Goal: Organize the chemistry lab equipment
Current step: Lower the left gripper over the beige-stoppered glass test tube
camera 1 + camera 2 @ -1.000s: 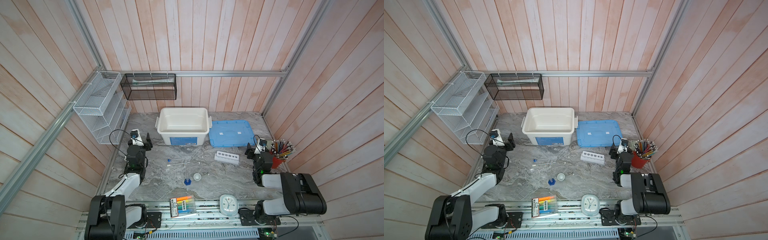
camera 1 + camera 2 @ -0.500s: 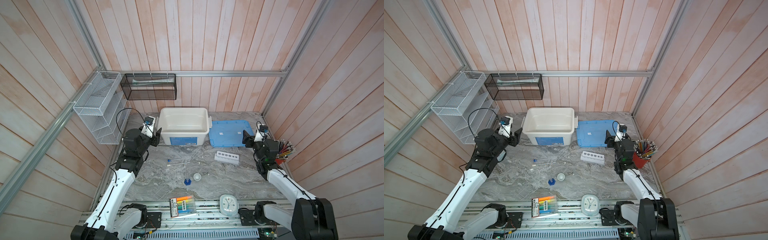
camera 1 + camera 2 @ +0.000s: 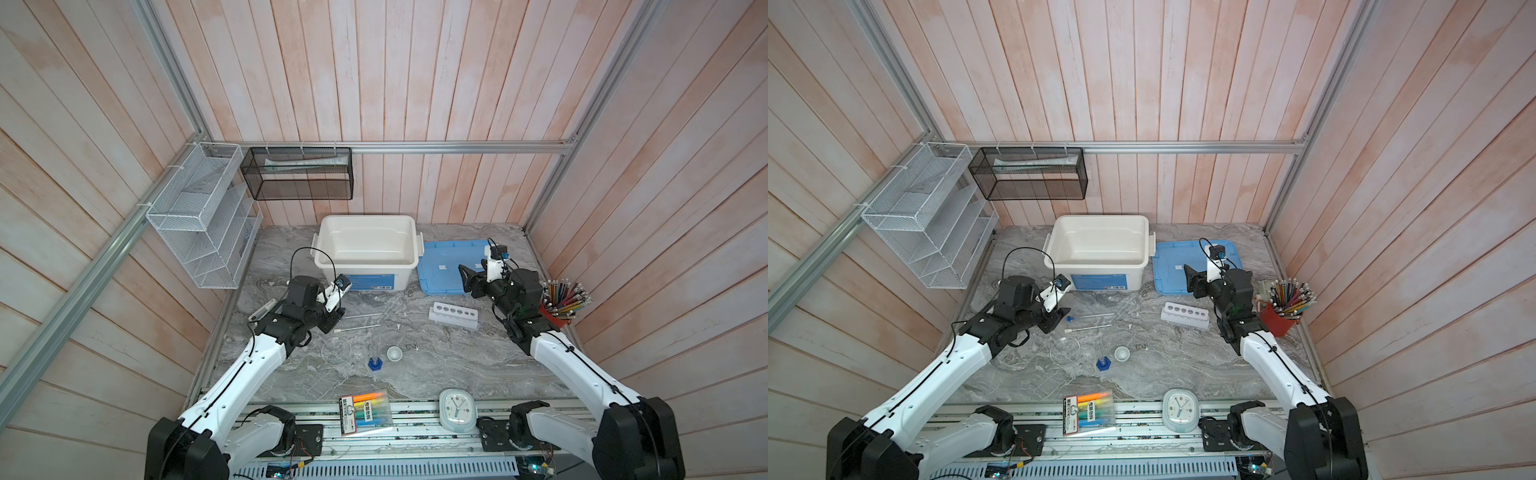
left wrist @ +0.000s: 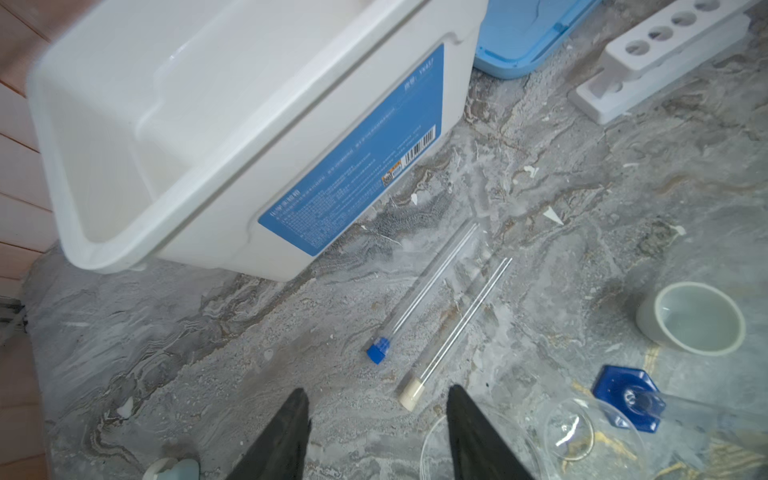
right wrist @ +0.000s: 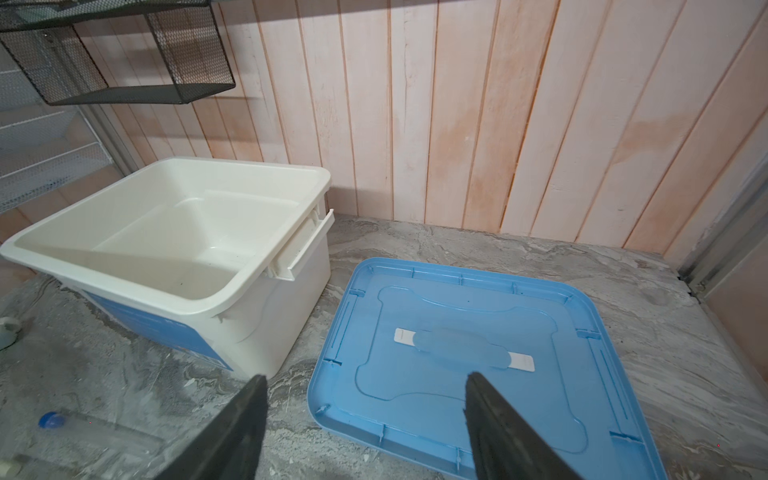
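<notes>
A: What is the left claw [image 4: 376, 390] up to?

B: Its two fingers stand partly apart, well above the table, with nothing between them. I'd say it is lining up on a tube.

A: Which one?

B: The white-capped tube [image 4: 453, 328] lies just ahead of the tips, cap end nearest, closer to one finger than to the other. The blue-capped tube [image 4: 424, 286] lies beside it, slightly further out, almost parallel and not touching.

A: How should it take it cleanly?

B: Centre the gap on one tube only, with the fingers across it near the cap, and close gently. Thin and round, it will probably roll or slip.

A: And the rest?

B: Off to the claw's side, on the table, sit the round dish [image 3: 336, 351], the small beaker [image 3: 356, 353], the blue-based cylinder [image 4: 625, 399] and the little white bowl [image 4: 692, 318]. Beyond the tubes stands the white bin [image 4: 249, 124], with nothing inside. Further off is the rack [image 4: 665, 54], none of its holes filled.

A: The right claw [image 5: 365, 376]?

B: Spread wide, holding nothing, with the blue lid [image 5: 457, 353] just ahead and the bin to one side.
</notes>
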{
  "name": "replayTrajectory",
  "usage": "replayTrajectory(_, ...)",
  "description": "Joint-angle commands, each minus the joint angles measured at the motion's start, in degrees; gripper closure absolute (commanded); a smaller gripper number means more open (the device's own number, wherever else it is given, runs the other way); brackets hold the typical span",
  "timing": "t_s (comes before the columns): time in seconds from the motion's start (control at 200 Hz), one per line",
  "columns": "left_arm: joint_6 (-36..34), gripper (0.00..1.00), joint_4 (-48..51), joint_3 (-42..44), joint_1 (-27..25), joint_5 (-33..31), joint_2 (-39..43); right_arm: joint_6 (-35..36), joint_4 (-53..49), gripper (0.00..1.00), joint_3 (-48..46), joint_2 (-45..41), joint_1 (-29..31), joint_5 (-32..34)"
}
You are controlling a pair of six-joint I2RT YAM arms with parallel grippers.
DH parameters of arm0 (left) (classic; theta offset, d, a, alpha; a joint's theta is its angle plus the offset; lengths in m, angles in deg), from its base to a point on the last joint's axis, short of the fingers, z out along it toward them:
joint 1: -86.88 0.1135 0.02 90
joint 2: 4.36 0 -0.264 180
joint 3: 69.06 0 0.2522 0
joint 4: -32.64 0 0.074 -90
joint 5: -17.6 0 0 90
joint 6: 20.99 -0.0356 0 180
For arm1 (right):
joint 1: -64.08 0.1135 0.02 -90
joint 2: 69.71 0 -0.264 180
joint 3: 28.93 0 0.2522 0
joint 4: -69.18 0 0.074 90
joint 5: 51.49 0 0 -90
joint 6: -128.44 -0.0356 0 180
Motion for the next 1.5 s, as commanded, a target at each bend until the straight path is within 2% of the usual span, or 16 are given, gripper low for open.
replayTrajectory(0.0, -1.27, 0.46, 0.26, 1.31, -1.78, -2.09, -2.33, 1.69, -3.49, 0.26, 1.64, 0.79, 1.68, -1.72)
replayTrajectory(0.155, -3.30, 0.46, -2.45, 4.23, -4.80, -5.21, -4.97, 1.71, -3.61, 0.28, 1.53, 1.37, 2.39, -1.75)
replayTrajectory(0.375, -3.45, 0.50, -3.43, 3.20, -5.07, -2.59, -10.02, 1.09, -3.05, 0.32, 1.14, 2.52, 2.94, -2.32)
replayTrajectory(0.585, -4.99, 0.51, -2.20, 0.27, -6.35, -3.07, -16.07, 1.18, -3.12, 0.34, 0.89, 3.77, 3.38, -2.79)
replayTrajectory(0.755, -5.77, 0.51, -4.38, 0.85, -6.64, -3.16, -17.14, 0.70, -2.16, 0.35, 0.14, 3.87, 3.42, -3.20)
replayTrajectory(0.95, -6.76, 0.56, -2.00, -1.25, -6.97, -2.64, -20.28, 0.74, -1.26, 0.35, -0.28, 5.00, 3.45, -3.18)
replayTrajectory(1.496, -7.89, 0.59, -1.09, -3.50, -7.54, -5.12, -25.44, 1.36, 0.23, 0.36, -1.04, 6.94, 3.45, -3.31)
